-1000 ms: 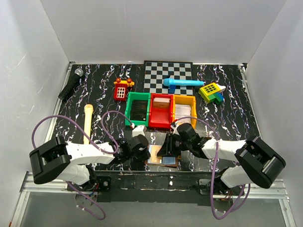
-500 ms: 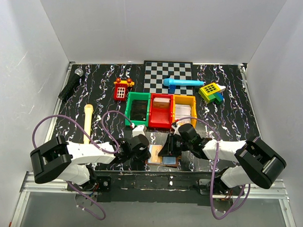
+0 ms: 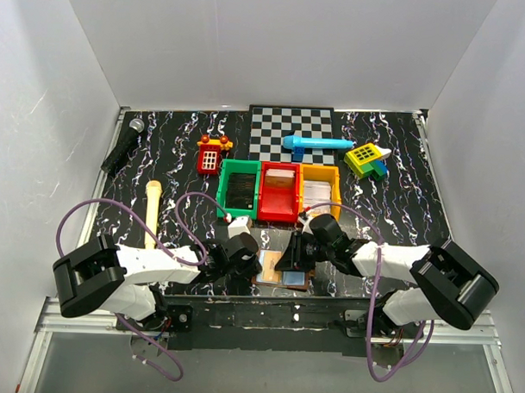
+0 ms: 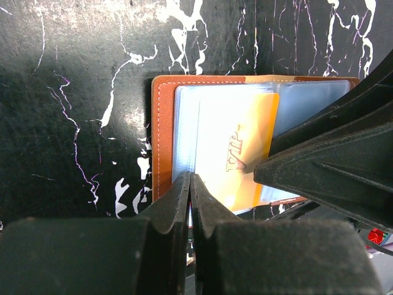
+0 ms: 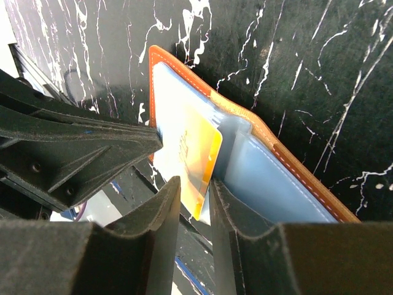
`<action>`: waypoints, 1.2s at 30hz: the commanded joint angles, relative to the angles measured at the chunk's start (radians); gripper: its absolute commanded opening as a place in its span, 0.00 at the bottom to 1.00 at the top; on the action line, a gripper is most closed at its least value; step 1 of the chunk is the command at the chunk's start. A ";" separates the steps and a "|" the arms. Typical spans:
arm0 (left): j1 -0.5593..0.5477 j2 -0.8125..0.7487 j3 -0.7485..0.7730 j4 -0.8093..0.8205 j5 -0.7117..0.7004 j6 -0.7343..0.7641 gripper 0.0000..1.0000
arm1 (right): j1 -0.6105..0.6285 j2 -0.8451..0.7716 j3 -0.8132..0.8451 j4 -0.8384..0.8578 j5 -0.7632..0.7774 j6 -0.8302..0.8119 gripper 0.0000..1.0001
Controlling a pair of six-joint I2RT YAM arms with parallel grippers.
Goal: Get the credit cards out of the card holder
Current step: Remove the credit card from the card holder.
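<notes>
Lying open like a book on the black, white-veined table (image 3: 391,210), the small flat brown leather-like card holder (image 3: 281,275) sits at the near edge, between the two arms and just in front of the row of bins. Its pale blue-grey inner panels face up, edged by an orange-brown stitched border (image 4: 163,135).

A yellow card (image 4: 239,153) printed with "VIP" sticks partway out of the clear sleeves on the left-hand panel. In the right wrist view the same yellow card (image 5: 196,160) runs down into the narrow gap between the two black fingers, and the right gripper (image 5: 195,187) is still partly open around its protruding end. The bare blue-grey panel (image 5: 276,178) lies beside those fingers.

The left gripper (image 4: 190,181) is fully clenched, its two fingertips pressed together right at the near edge of the holder's left panel. Whether a thin sleeve edge is pinched between them cannot be told.

Behind the holder stand a green plastic bin (image 3: 224,182), a red plastic bin (image 3: 263,192) and a yellow plastic bin (image 3: 338,186), side by side and touching. Farther back lie a grey-and-black chequered mat (image 3: 291,124), a blue plastic toy tool (image 3: 316,144), a red toy phone box (image 3: 209,156), a yellow, green and blue block toy (image 3: 366,159), a black microphone (image 3: 122,146) and a cream-coloured stick (image 3: 151,212).
</notes>
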 commanded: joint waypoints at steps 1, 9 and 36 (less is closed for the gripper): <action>0.002 0.058 -0.063 -0.163 -0.026 0.006 0.00 | 0.002 -0.032 0.016 -0.018 0.010 -0.011 0.33; 0.002 0.058 -0.067 -0.169 -0.032 -0.005 0.00 | 0.002 -0.052 0.018 -0.038 0.018 -0.021 0.31; 0.002 0.063 -0.076 -0.172 -0.035 -0.017 0.00 | -0.015 -0.116 -0.002 -0.064 0.037 -0.030 0.23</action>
